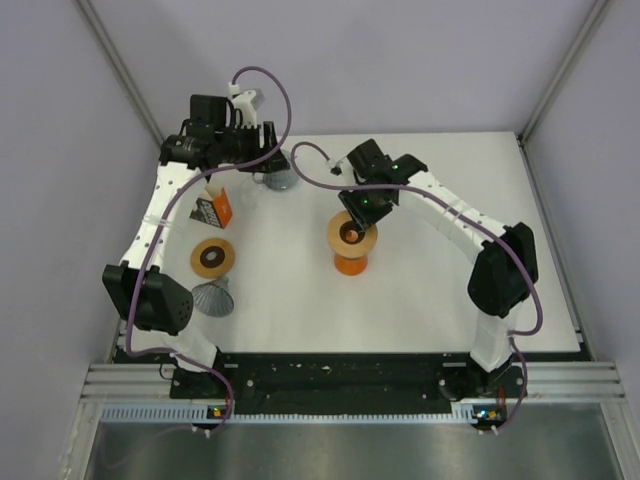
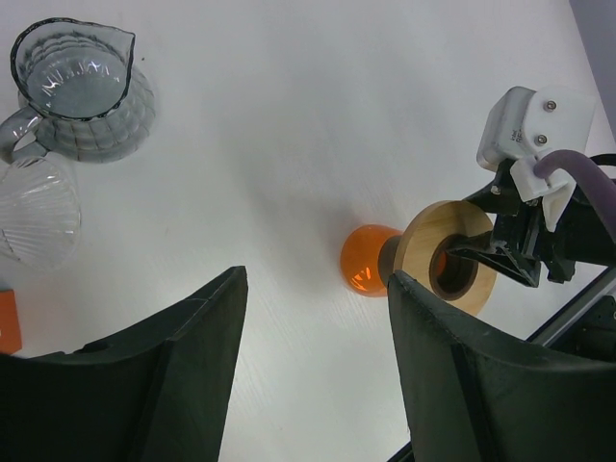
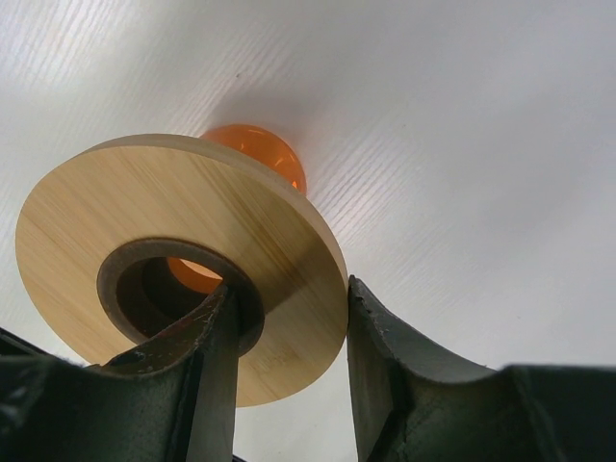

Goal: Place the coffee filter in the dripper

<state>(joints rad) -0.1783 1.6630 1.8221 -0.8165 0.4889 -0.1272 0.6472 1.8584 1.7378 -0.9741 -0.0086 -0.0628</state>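
Your left gripper (image 2: 318, 289) stands released and empty above the table (image 2: 289, 115). Your right gripper (image 3: 289, 298) straddles the wooden ring (image 3: 144, 202) on the orange dripper (image 1: 352, 264), with 1 finger (image 3: 192, 375) in the ring's hole. I cannot tell whether it is clamped. The white ribbed filter cone (image 2: 37, 217) lies beside the glass jug (image 2: 82, 96), well apart from the dripper.

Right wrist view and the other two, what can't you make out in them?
Right wrist: whether the right gripper grips the wooden ring; its own fingers cover the contact.
Top external: part of the glass jug, hidden under the left gripper.
Left wrist: the orange box, cut off by the left edge.
Any view: a coffee filter; none is clearly recognisable.
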